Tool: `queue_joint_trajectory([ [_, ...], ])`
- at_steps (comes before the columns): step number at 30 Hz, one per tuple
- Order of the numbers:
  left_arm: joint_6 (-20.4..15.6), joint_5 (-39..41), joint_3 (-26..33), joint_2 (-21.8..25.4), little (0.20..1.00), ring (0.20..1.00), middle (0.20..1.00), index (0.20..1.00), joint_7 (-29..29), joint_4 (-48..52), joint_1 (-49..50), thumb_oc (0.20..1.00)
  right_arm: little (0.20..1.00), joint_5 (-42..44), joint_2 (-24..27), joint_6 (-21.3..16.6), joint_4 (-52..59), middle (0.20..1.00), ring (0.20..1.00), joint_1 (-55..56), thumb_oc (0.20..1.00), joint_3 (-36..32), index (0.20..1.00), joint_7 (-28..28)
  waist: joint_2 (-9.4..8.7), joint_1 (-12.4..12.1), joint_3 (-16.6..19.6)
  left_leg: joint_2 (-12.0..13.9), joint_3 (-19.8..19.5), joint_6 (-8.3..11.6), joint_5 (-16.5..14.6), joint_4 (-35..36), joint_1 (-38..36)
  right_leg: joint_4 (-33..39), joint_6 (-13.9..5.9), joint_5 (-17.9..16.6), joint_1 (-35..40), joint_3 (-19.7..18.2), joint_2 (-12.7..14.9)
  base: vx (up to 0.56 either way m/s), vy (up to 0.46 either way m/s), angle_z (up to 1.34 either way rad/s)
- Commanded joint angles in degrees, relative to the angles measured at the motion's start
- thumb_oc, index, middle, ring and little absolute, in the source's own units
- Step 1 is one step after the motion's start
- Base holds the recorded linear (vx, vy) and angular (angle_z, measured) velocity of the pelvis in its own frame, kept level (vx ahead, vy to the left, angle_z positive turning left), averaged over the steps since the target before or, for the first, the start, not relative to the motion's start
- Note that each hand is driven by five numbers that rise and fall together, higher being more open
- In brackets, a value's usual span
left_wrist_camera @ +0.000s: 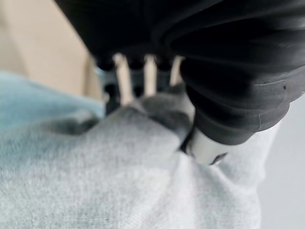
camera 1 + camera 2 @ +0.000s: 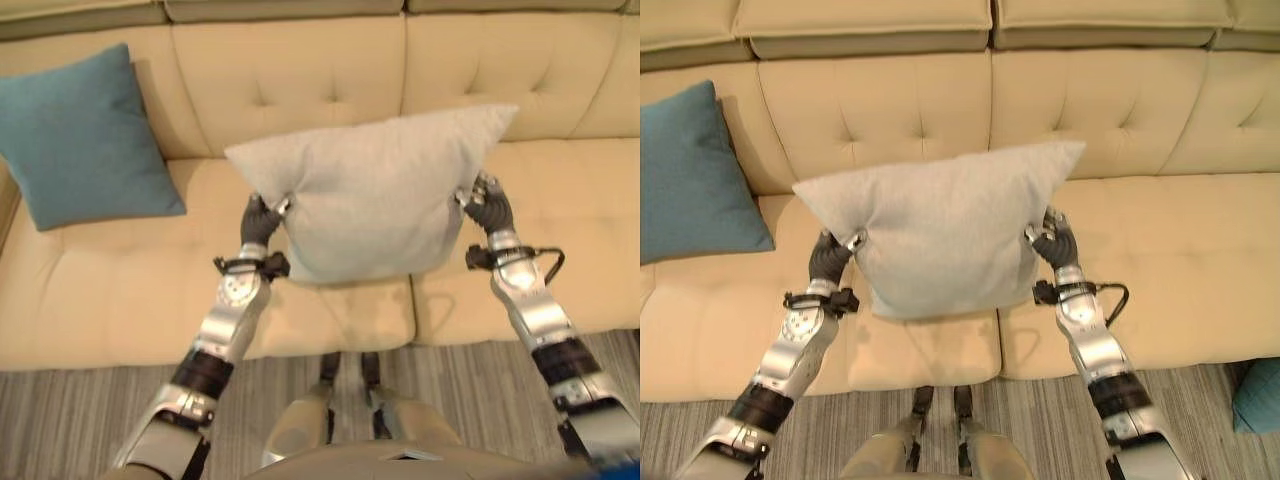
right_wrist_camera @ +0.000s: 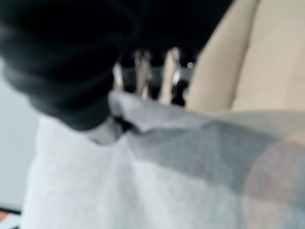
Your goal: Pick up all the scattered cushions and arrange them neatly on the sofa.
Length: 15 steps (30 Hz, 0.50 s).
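Left robot hand (image 2: 260, 222) and right robot hand (image 2: 490, 208) each pinched a side edge of the square light-grey fabric cushion (image 2: 375, 190), held above the beige tufted sofa (image 2: 120, 300), teal cushion (image 2: 80, 135) leaning at its left.

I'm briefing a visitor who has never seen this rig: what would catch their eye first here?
Most striking is the light grey cushion held up over the middle of the cream sofa, pinched at its side edges by the left hand and right hand. Next, the teal cushion leaning against the sofa's backrest at the left.
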<state>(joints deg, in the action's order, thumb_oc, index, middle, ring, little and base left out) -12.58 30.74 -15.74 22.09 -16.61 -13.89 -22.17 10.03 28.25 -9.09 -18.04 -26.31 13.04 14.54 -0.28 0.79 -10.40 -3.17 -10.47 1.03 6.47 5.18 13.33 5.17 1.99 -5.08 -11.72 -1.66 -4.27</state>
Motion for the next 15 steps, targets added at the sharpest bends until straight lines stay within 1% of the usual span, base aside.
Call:
queue_joint_trajectory([
  [1,-8.6,0.8,-4.7,-1.2,0.200,0.200,0.200,0.200,-1.3,-0.1,-11.6,0.200,0.200,0.7,1.0,-4.7,2.5,0.200,0.200,-7.7,0.200,2.1,0.200,2.9,-1.27,0.0,4.7,4.0,2.0,5.05,-2.5,-0.2,-1.9,-0.2,-11.13,0.8,-2.1,-2.1,6.8,-0.03,0.015,0.06],
  [2,-9.4,1.1,-6.3,0.6,0.200,0.200,0.200,0.200,-3.2,-4.7,-18.4,0.200,0.200,1.5,2.0,-4.4,-2.1,0.200,0.200,-15.0,0.200,4.3,0.200,4.9,-1.07,0.0,5.1,4.0,1.8,5.48,-1.9,-0.2,0.8,-0.2,-11.66,0.0,-4.6,-2.2,7.0,-0.02,0.014,0.05],
  [3,-9.5,1.2,-6.9,1.4,0.200,0.200,0.200,0.200,-3.8,-6.4,-21.1,0.200,0.200,1.8,2.5,-4.3,-3.6,0.200,0.200,-18.0,0.200,5.4,0.200,5.4,-1.01,0.0,5.2,3.9,1.9,5.68,-1.7,-0.2,1.7,-0.2,-11.88,-0.1,-5.5,-2.3,7.0,0.00,0.000,0.00],
  [5,-9.9,1.5,-7.4,1.9,0.200,0.200,0.200,0.200,-4.0,-7.7,-23.3,0.200,0.200,2.1,2.6,-4.5,-5.2,0.200,0.200,-20.4,0.200,6.1,0.200,6.0,-0.91,0.0,5.2,3.9,1.9,5.82,-1.4,-0.2,2.7,-0.2,-12.05,-0.3,-6.4,-2.4,7.0,-0.01,0.013,-0.04],
  [8,-10.4,2.1,-9.3,3.6,0.200,0.200,0.200,0.200,-4.8,-12.4,-29.2,0.200,0.200,3.0,3.0,-4.6,-9.9,0.200,0.200,-27.2,0.200,8.8,0.200,6.8,-0.66,0.0,5.1,3.8,2.1,6.28,-0.7,-0.2,5.2,-0.2,-12.60,-0.9,-8.9,-2.7,7.2,-0.01,0.023,0.02],
  [9,-10.6,2.6,-10.3,4.2,0.200,0.200,0.200,0.200,-5.2,-15.4,-32.3,0.200,0.200,3.6,2.8,-4.7,-12.2,0.200,0.200,-30.7,0.200,10.0,0.200,7.3,-0.46,-0.2,4.9,3.5,2.3,6.61,-0.3,-0.2,6.8,-0.2,-12.78,-1.3,-10.3,-2.9,7.2,0.00,0.000,0.00],
  [15,-10.3,4.1,-12.8,4.9,0.200,0.200,0.200,0.200,-5.3,-22.2,-38.3,0.200,0.200,4.0,3.1,-4.2,-18.2,0.200,0.200,-36.7,0.200,13.9,0.200,7.7,-0.17,0.0,4.1,3.1,2.3,6.99,0.7,-0.2,10.9,-0.2,-13.12,-2.5,-14.4,-3.2,7.2,0.00,0.008,0.02],
])
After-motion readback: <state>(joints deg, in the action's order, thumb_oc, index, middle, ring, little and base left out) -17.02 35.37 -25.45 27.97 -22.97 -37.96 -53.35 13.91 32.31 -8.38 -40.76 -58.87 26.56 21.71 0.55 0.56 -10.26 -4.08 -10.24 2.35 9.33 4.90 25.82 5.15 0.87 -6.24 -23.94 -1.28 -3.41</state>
